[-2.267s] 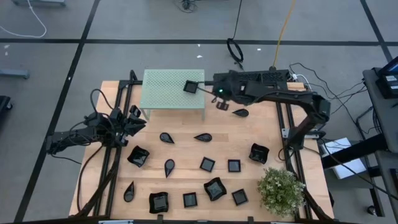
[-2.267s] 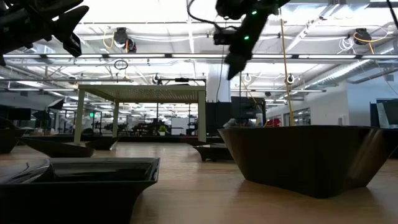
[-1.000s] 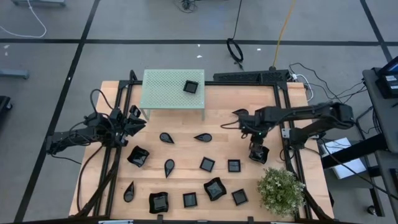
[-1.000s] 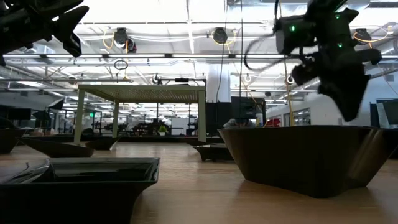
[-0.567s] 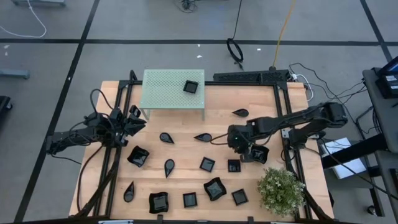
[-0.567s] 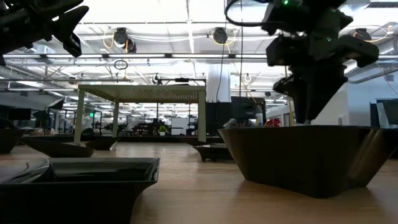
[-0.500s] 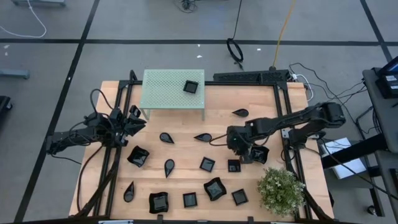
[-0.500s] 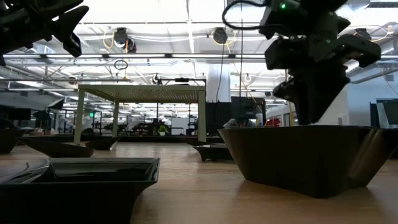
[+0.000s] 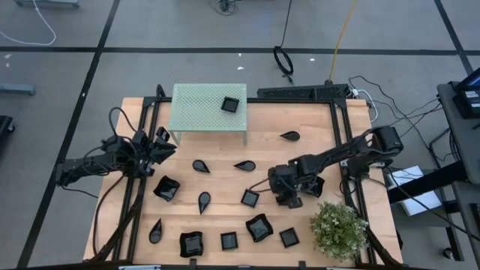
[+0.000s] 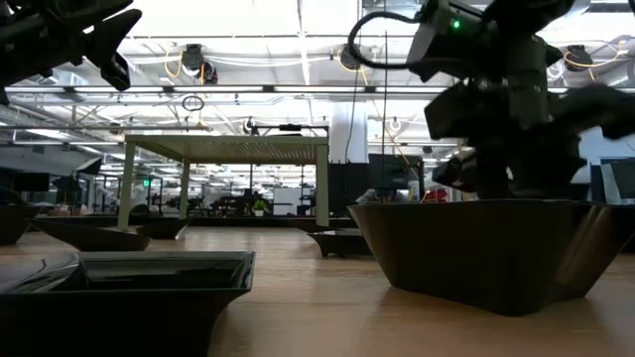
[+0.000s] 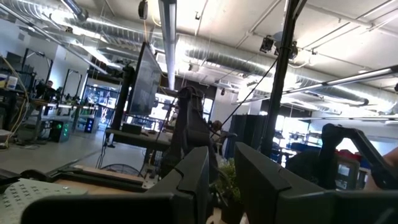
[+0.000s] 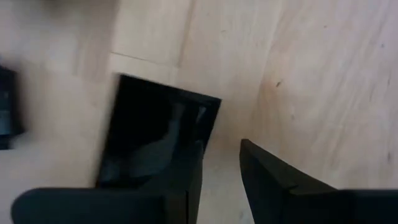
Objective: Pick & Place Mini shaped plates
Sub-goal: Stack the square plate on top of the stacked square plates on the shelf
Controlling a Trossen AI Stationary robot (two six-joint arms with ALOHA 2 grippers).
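Pick step: right gripper (image 12: pixel 217 171) low over square mini plate (image 12: pixel 158 134), fingers narrowly apart, one straddling rim, nothing held; next lower, close. Left gripper (image 9: pixel 161 142) parked left, narrow gap

Room and surroundings. The wooden table (image 9: pixel 225 150) stands on a grey floor (image 9: pixel 150 30) crossed by dark lines, with loose cables (image 9: pixel 283 60) trailing behind it and a yellow cord (image 9: pixel 341 30) running toward the far edge. A small potted plant (image 9: pixel 339 229) sits at one near corner. Level views show an open workshop: exposed ceiling ducts (image 11: pixel 236 59), long light strips (image 10: pixel 298 91), a white column (image 10: pixel 347 134) and distant benches (image 11: pixel 134 140).
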